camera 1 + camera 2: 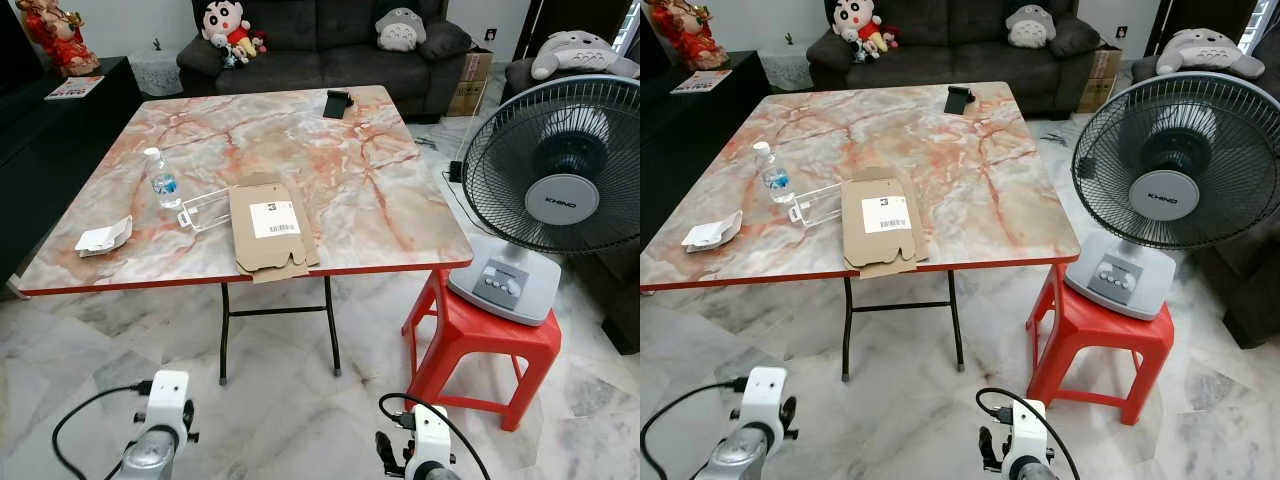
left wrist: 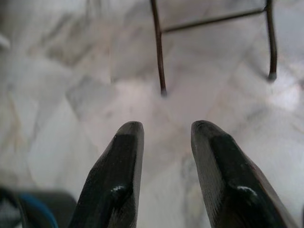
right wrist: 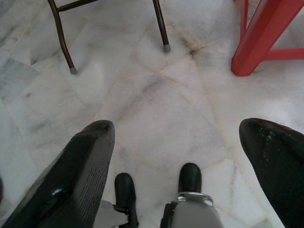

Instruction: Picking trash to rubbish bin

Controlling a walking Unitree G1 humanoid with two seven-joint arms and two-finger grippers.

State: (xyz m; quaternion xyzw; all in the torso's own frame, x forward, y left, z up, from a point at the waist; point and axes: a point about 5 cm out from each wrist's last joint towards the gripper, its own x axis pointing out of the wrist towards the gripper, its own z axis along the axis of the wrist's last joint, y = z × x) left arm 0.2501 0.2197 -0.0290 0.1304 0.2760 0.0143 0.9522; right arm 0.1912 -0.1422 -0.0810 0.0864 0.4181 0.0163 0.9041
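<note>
Flattened cardboard lay at the table's near edge, beside the bottle; likely light, stiff, best pinched at its overhanging flap. Left pincer slightly parted, right pincer wide, both empty.

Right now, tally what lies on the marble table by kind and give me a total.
Plastic bottle: 1
Flattened cardboard box: 1
Clear plastic packaging: 1
White crumpled wrapper: 1
Black object near the far edge: 1
Total: 5
</note>
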